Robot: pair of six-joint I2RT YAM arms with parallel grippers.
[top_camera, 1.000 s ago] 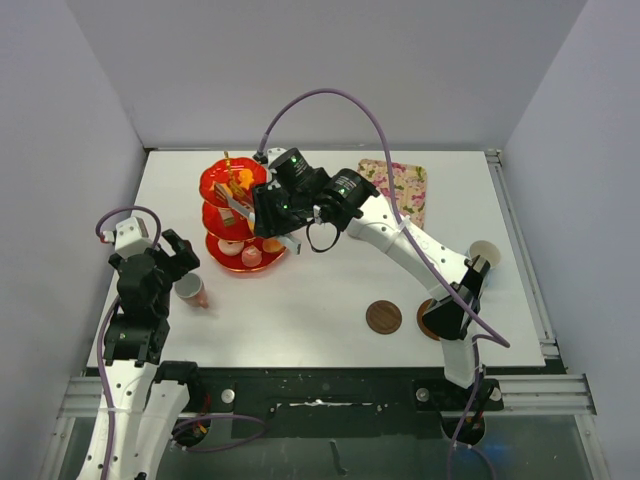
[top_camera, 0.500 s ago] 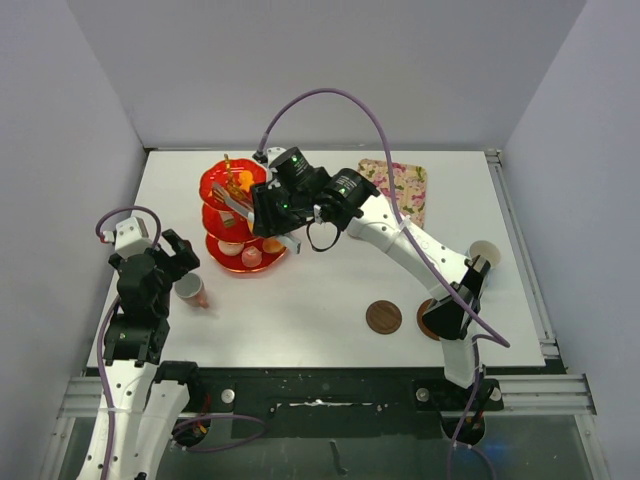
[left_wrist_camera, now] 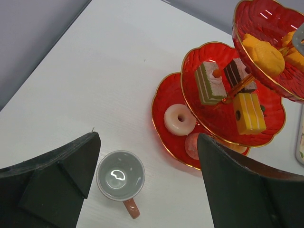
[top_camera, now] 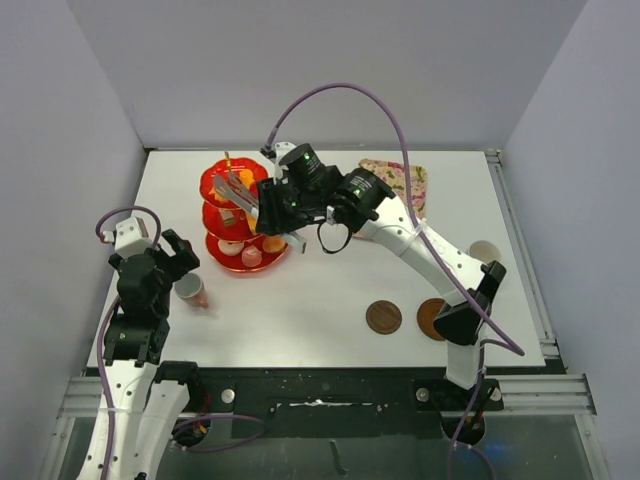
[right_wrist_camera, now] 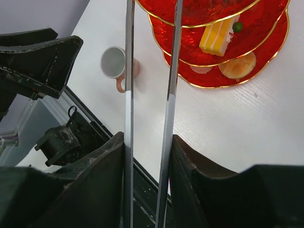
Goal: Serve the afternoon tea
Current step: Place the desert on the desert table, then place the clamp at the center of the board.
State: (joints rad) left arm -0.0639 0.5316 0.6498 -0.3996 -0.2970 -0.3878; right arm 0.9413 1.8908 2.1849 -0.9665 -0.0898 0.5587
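**R arm shifts over the stand; L arm waits over the pink cup**

Top view: the right gripper [top_camera: 265,210], clamped on metal tongs [top_camera: 232,193], has edged up and right vs a sec ago. The tong tips now sit over the top tier of the red three-tier stand [top_camera: 216,216], at 10 o'clock on the table [top_camera: 330,280]. The R elbow has swung out too, uncovering the 2nd of the two brown saucers [top_camera: 383,317] at 5 o'clock; both are bare. A pale cup [top_camera: 484,252] stands at 3 o'clock by the edge, and a floral cloth [top_camera: 405,185] lies at 2 o'clock. The left gripper [top_camera: 172,268] hasn't moved and hovers at 8 o'clock above the pink cup [top_camera: 191,290].

Left wrist: fingers wide apart, holding nothing. The pink cup is upright below and between them, untouched, and looks empty. The stand is at 1 o'clock w/ a white donut [left_wrist_camera: 179,119] on the bottom tier, and a green layer cake [left_wrist_camera: 209,83] and yellow slice [left_wrist_camera: 249,113] on the mid tier.

Right wrist: fingers narrow, pinching the two tong blades, which run toward 12 o'clock across the stand. The tips are out of frame, so can't tell if a sweet is gripped.

Meaning, prob.: work is at the sweets. No cup is on a saucer yet, so serving is at an early stage.
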